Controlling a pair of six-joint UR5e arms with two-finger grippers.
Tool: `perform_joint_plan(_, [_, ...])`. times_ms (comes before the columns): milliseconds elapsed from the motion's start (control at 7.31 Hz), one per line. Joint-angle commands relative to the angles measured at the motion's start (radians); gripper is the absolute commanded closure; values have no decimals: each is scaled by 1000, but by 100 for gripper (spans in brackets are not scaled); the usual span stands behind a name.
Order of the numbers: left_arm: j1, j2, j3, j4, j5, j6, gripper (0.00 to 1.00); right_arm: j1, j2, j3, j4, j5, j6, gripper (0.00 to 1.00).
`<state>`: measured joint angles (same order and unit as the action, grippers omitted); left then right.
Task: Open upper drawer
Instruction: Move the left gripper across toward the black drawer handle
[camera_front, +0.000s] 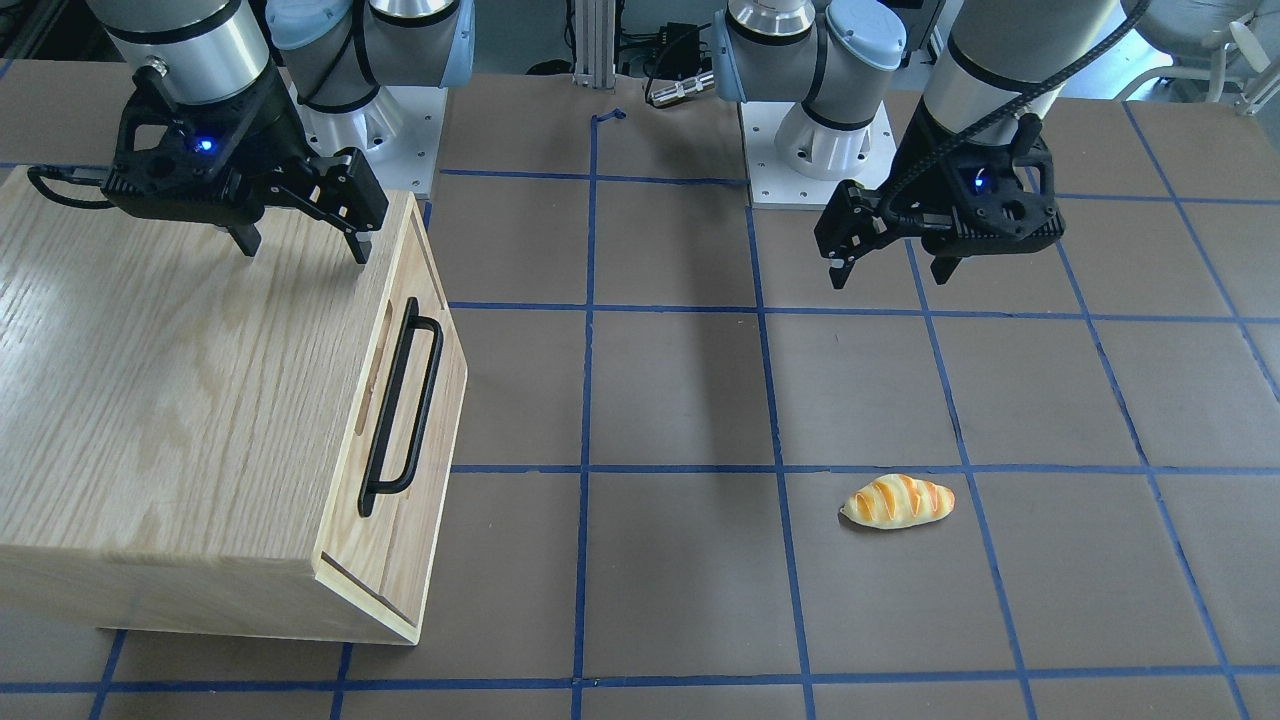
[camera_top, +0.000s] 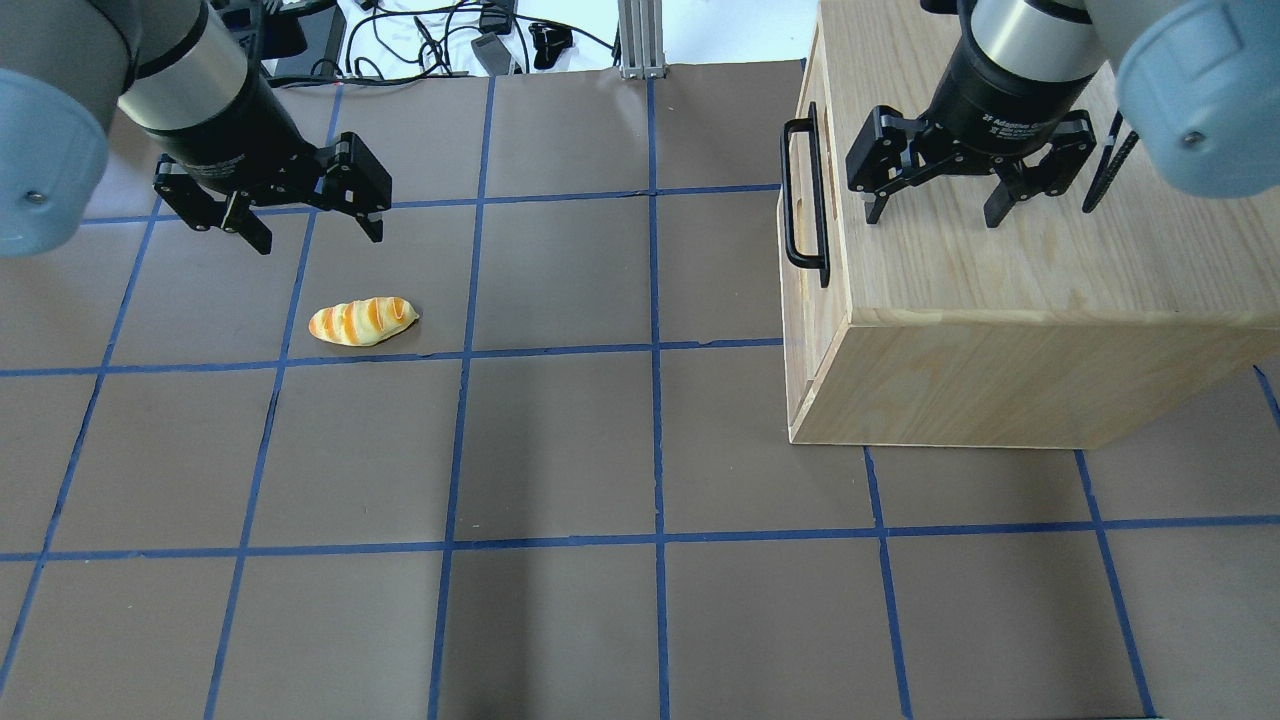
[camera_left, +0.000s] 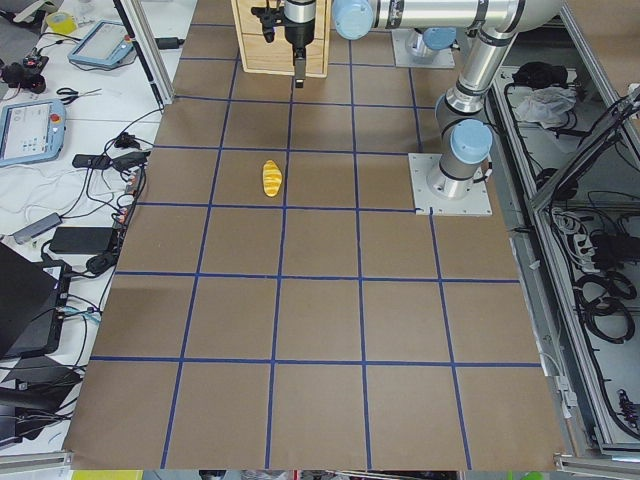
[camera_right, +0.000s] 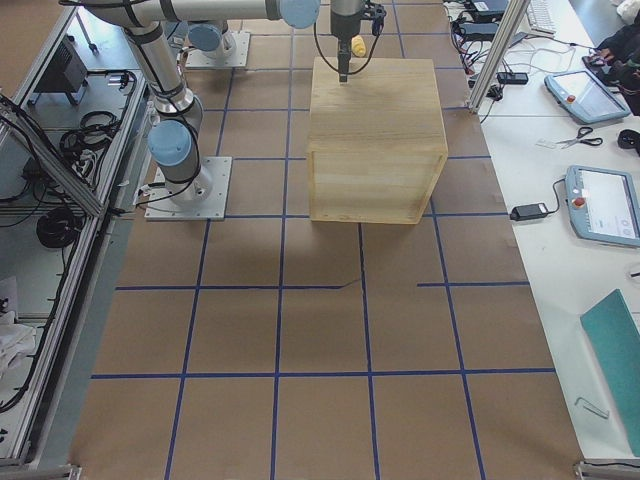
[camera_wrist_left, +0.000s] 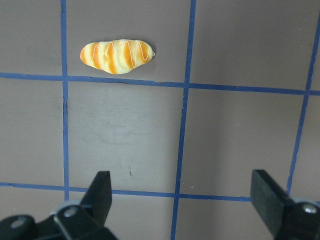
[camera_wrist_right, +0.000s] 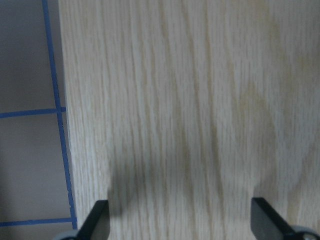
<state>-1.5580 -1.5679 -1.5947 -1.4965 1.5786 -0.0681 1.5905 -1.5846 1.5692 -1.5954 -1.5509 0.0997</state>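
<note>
So, the upper drawer (camera_front: 415, 262) looks shut, flush in the cabinet (camera_top: 1000, 270) on the bench's (camera_top: 560, 450) right side, with its handle (camera_top: 788, 195) facing left toward the middle. The right end effector (camera_top: 932, 215) hangs over the cabinet top just back from the front edge, spread wide and holding nothing. I'd guess it's lined up to drop past that edge onto the handle. The left end effector (camera_top: 320, 240), also wide open and empty, hovers by the bread roll (camera_top: 362, 322), well away from the drawer's path.

Silver arms (camera_top: 190, 75), pale-blue joint caps (camera_top: 1195, 110), black left pincer (camera_top: 320, 242) and right pincer (camera_top: 932, 218), blue lights (camera_front: 205, 146)
</note>
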Motion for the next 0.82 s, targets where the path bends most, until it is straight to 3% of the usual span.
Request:
perform_joint_plan(0, [-63,-39,4,76,-29,-73,0,0,0,0,0,0,0,0])
perform_joint_plan(274, [-94,-82,6,165,-130,-168,0,0,0,0,0,-1,0,0])
perform_joint_plan(684, [-200,-151,27,216,-134,-327,0,0,0,0,0,-1,0,0])
